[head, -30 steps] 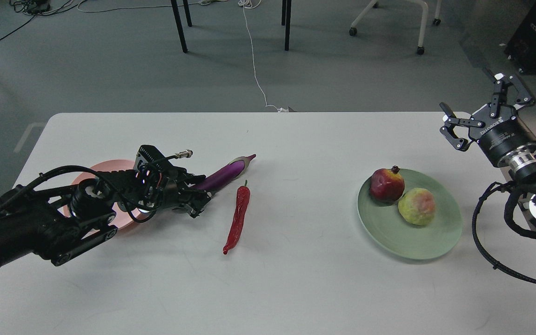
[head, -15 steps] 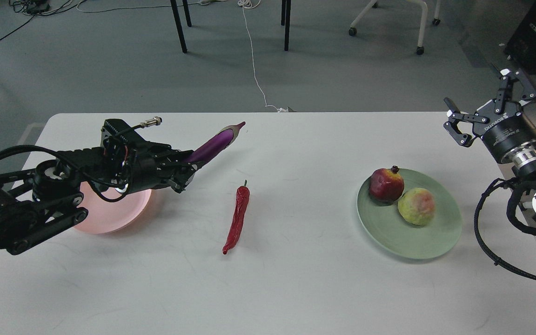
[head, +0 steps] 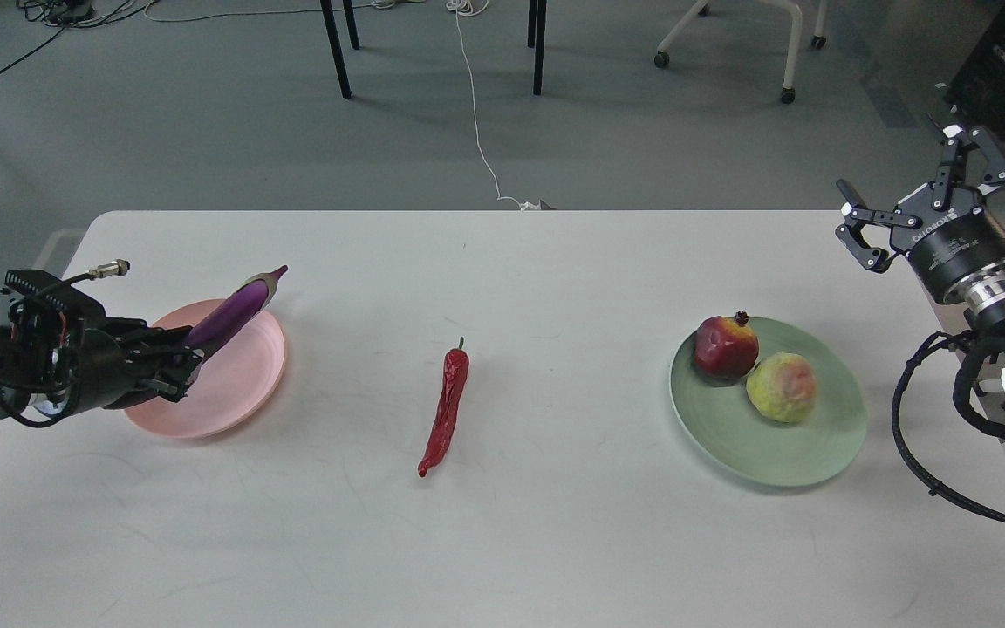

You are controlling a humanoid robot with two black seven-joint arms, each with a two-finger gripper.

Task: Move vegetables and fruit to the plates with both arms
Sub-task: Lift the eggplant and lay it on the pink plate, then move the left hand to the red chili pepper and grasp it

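Step in hand: placing the eggplant (head: 236, 310) on the pink plate (head: 241, 384), by my judgement.
Left pincer (head: 178, 362): at the left edge of the frame, closed on the eggplant's lower end.
Eggplant: tilted, stem cap pointing to the upper right, over the pink plate; whether it touched the plate could not be told.
Chili pepper (head: 446, 408): lying on the desk (head: 555, 523) at centre frame, well apart from both plates, not yet moved.
Green plate (head: 808, 453): right of centre, carrying the dark red fruit (head: 725, 345) and the yellow-green fruit (head: 781, 386), which touched each other.
Right pincer (head: 926, 214): at the upper right, fingers spread wide, holding nothing, clear of the green plate.
Progress: fruit done; one vegetable in hand, one outstanding.
Next move, as judged: lower the eggplant flat onto the pink plate, release, then go for the chili pepper.
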